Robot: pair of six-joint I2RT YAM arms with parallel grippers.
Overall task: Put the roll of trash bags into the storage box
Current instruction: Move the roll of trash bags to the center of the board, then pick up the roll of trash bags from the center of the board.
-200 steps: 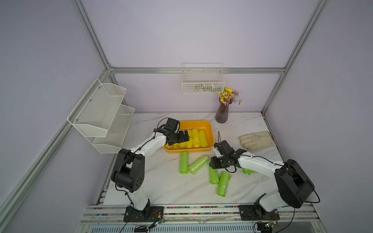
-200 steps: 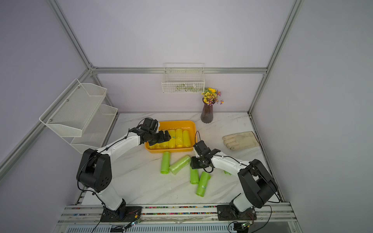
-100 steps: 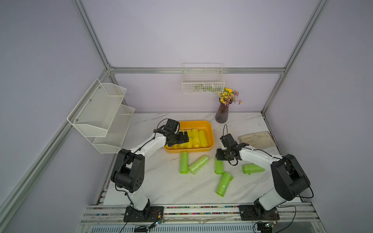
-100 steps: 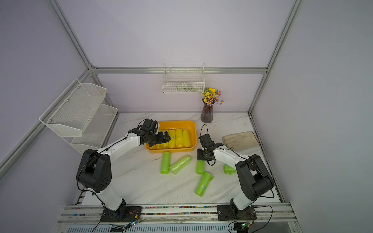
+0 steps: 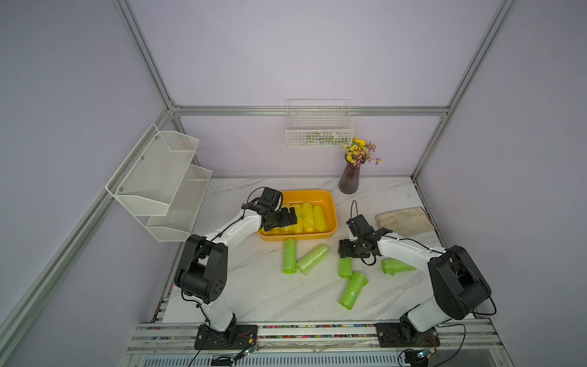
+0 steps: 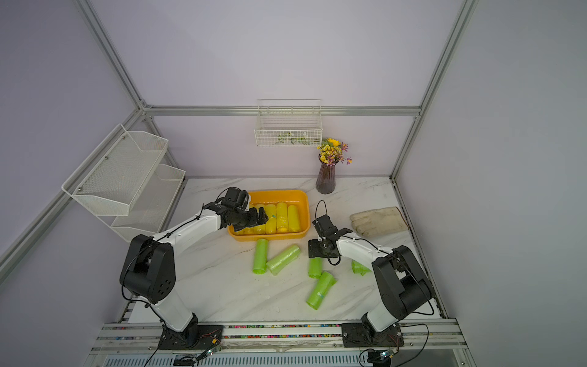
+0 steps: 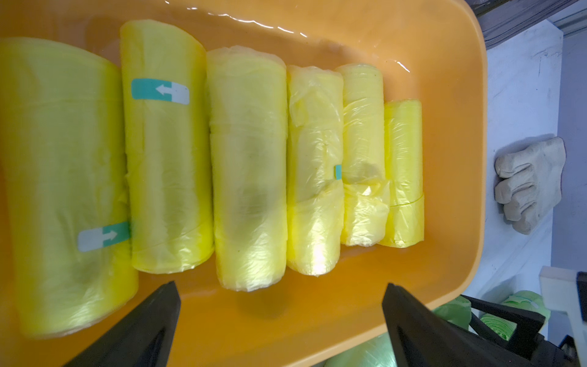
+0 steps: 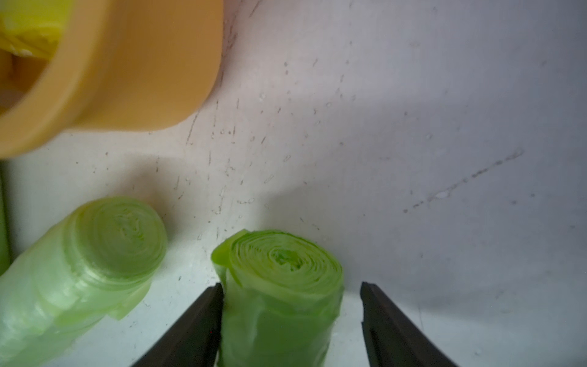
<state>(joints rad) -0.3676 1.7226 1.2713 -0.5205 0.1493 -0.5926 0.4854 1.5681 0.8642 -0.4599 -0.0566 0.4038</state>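
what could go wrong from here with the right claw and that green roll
1. The right claw straddles the green roll off-centre: one finger touches it, the other stands apart. Closing may nudge it sideways toward the neighbouring roll.
2. The storage box already holds a row of yellow rolls and the left claw hangs open over it, so the drop spot is tight and the arms might clash.

The right gripper has spread its jaws apart around the end of the green roll.
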